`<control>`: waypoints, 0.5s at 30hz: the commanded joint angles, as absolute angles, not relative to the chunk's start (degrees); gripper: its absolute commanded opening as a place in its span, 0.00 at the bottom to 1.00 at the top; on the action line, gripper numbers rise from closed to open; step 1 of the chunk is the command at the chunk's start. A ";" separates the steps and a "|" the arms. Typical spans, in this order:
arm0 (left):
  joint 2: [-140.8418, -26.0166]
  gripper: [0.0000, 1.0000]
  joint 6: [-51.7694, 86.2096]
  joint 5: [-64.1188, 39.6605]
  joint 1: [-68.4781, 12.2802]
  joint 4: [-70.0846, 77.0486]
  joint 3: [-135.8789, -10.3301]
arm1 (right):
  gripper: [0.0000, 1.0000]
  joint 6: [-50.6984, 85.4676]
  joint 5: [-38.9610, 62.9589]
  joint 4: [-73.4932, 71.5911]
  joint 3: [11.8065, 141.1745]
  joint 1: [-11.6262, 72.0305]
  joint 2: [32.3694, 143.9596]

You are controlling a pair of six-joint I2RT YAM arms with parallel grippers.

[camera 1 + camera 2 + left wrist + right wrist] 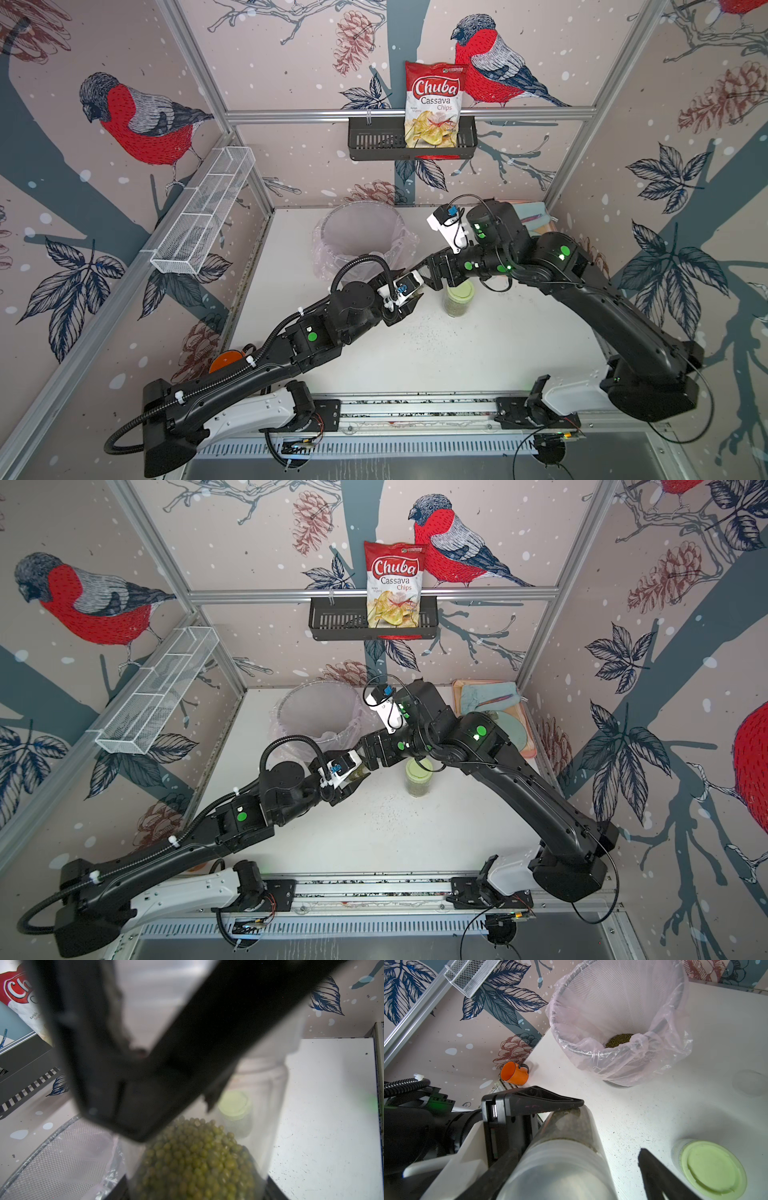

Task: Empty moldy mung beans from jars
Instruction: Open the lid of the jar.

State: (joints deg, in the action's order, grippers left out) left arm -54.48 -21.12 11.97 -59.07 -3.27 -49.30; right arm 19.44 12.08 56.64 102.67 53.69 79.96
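Note:
My left gripper (197, 1188) is shut on a clear jar (562, 1167) full of olive-green mung beans (197, 1157) and holds it roughly upright above the table, in front of the bin. In both top views only a bit of this jar (358, 774) shows between the two grippers. My right gripper (577, 1172) is open around the jar's clear lid end; one finger (654, 1169) stands clear of the lid with a gap. A second jar with a pale green lid (459, 296) stands upright on the table just right of the grippers.
A mesh bin lined with a pinkish bag (591, 1047) stands at the back, with mung beans (618, 1040) at its bottom. An orange cup (513, 1074) lies by the left wall. A tray with a cloth (490, 704) sits at back right. Black specks dot the table.

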 commanded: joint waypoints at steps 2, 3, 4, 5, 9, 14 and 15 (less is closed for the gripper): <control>-54.93 0.21 -21.27 11.94 -58.80 1.49 -49.31 | 0.91 20.68 15.26 52.80 102.82 54.49 79.60; -54.98 0.21 -21.27 11.87 -58.84 1.45 -49.31 | 0.91 20.88 15.23 52.60 102.92 54.50 79.49; -55.02 0.21 -21.27 11.80 -58.72 1.40 -49.43 | 0.91 21.09 15.28 52.28 102.92 54.49 79.54; -55.02 0.21 -21.27 11.69 -58.71 1.32 -49.39 | 0.90 21.33 15.05 51.99 102.92 54.49 79.54; -55.02 0.21 -21.18 12.19 -58.71 1.58 -49.40 | 0.85 21.83 15.91 51.22 102.31 54.49 80.10; -55.61 0.21 -21.66 13.49 -58.75 1.24 -49.65 | 0.85 22.73 17.07 50.32 102.04 54.50 80.29; -55.59 0.21 -21.76 13.73 -58.76 1.15 -49.66 | 0.84 22.76 17.37 50.22 102.04 54.51 80.33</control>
State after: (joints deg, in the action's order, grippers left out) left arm -55.11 -20.78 12.43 -58.70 -2.04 -49.30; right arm 21.34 11.38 54.28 102.08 53.93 79.96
